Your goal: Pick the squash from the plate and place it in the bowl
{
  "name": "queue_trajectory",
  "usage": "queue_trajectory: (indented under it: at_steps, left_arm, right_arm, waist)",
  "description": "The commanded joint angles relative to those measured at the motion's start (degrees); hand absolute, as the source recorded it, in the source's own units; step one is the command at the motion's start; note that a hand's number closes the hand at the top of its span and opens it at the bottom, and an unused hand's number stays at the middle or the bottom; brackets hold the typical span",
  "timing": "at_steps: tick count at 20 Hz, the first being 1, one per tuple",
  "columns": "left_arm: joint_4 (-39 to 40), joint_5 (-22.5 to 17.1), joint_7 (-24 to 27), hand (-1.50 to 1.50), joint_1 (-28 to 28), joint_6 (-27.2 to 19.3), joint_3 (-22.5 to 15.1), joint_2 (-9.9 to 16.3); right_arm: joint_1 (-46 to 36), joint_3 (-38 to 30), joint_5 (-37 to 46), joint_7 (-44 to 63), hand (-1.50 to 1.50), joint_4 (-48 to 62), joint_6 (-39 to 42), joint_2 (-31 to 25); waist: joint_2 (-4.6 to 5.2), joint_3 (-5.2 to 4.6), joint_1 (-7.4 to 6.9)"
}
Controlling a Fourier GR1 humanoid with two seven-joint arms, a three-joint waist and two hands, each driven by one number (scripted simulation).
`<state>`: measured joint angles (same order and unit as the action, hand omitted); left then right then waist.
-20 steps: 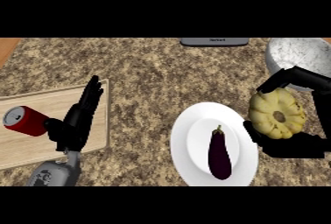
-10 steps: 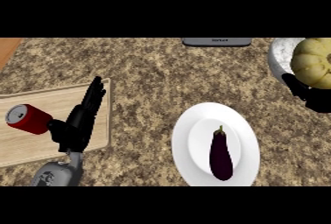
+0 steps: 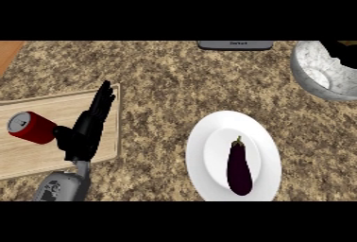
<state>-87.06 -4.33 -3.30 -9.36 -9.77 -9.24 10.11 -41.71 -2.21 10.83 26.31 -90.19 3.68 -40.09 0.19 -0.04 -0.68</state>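
Note:
The yellow squash shows nowhere in the head view. The grey speckled bowl [image 3: 317, 78] stands at the far right, cut by the view's edge. A black part of my right hand [image 3: 344, 56] shows over the bowl's far right side, and what it holds is hidden. The white plate [image 3: 206, 158] lies at the lower right and carries only a dark purple eggplant [image 3: 239, 165]. My left hand [image 3: 86, 130] rests open over the wooden cutting board, fingers straight and pointing away.
A wooden cutting board [image 3: 42, 158] lies at the left with a red can [image 3: 31, 127] standing upright next to my left hand. A dark grey device [image 3: 233, 45] sits at the counter's far edge.
The right hand carried the squash from beside the plate up over the bowl, then mostly out of view; the squash no longer shows. The left hand has not moved.

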Motion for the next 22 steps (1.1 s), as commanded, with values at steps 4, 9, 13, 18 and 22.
queue_trajectory:
  at_steps: [4, 9, 13, 18, 22]
  left_arm:
    - [3.8, -0.7, 2.1, 0.0, -1.5, 1.9, 3.0, 1.0]
    - [0.7, 0.4, 0.7, 0.0, -0.3, 1.7, 0.1, -1.0]
    - [0.5, 0.6, -2.0, 0.0, -3.3, 1.7, 1.5, -0.4]
    - [-0.1, 1.8, 0.3, 0.0, -0.7, 1.3, 0.9, -1.2]
    - [-2.7, 2.2, -1.2, 0.0, 0.9, 1.8, -1.3, -1.8]
  right_arm:
    - [-0.8, 2.1, 11.4, -11.8, 1.5, 16.4, -1.7, -2.7]
    - [-4.2, 0.6, 15.9, -21.5, 1.5, 34.0, -6.7, -1.5]
    - [-7.3, -1.3, 17.7, -29.9, 1.5, 46.3, -8.5, -3.1]
    - [-8.9, -3.2, 19.5, -37.0, 1.5, 59.3, -12.4, -1.9]
    - [-10.9, -3.8, 19.1, -41.8, 1.5, 67.6, -6.8, -4.1]
  waist:
    - [0.25, 0.03, -0.22]
    - [0.35, 0.07, -0.86]
    - [0.55, 0.11, -1.27]
    - [0.5, 0.12, -1.38]
    - [0.95, 0.21, -2.56]
